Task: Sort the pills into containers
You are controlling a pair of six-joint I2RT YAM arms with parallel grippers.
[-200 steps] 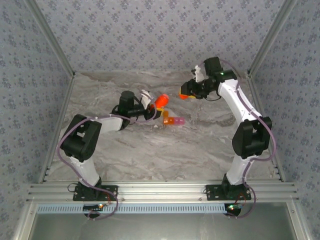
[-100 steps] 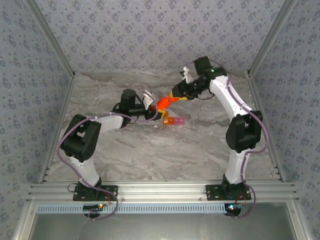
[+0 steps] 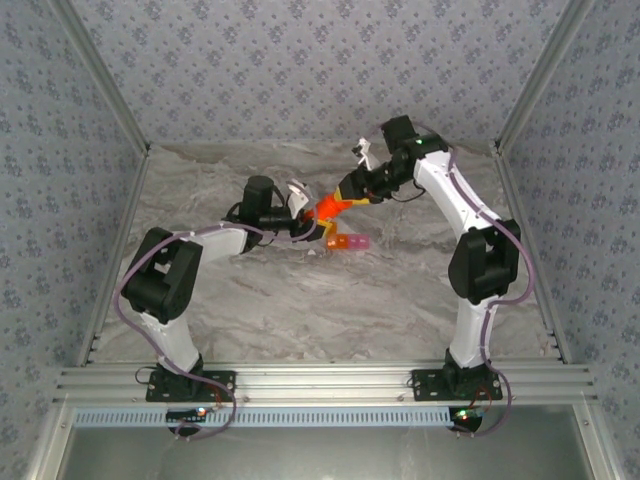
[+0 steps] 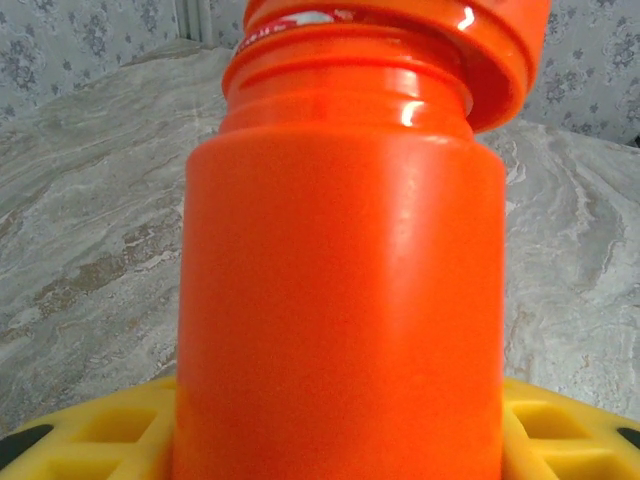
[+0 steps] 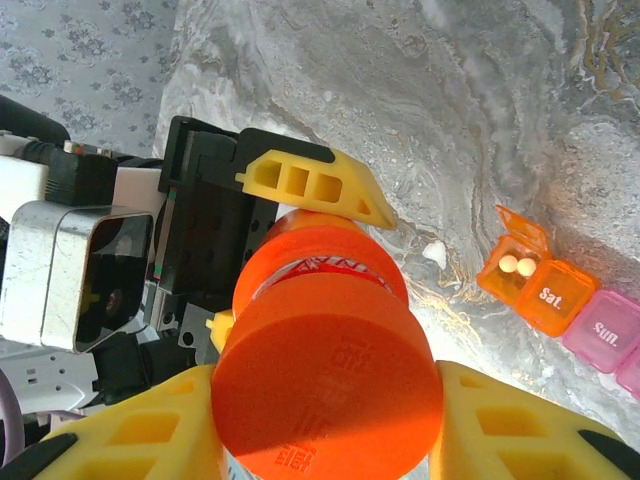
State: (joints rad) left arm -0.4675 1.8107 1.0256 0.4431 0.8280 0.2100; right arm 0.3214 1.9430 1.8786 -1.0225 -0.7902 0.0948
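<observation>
Much of the left claw is hidden: in its wrist view the bottle stands right before the lens, and of the claw I see just two yellow fingers in the lower corners, one pressed to each side of the bottle. So this claw is closed on the bottle's body. The frame cuts off the bottle's bottom. Over its neck the cap sits tilted, with the thread bare under it; whether cap and neck touch, I cannot tell. The right claw has the cap pinched between its two yellow fingers, which the lower edge cuts. At the far right the pill box runs out of the frame, so its last cell is hard to make out.

Counted: two arms, one bottle, one cap, one pill box. The box shows one open orange cell with two white pills inside, one closed orange cell marked "Sat.", one pink cell marked "Sun.", and a bit more pink at the edge. A small white spot lies on the desk near the open cell, too small to name.

In the top view the box lies flat on the desk just beside the meeting claws, on the side of the arm bases and a little right, apart from both.
</observation>
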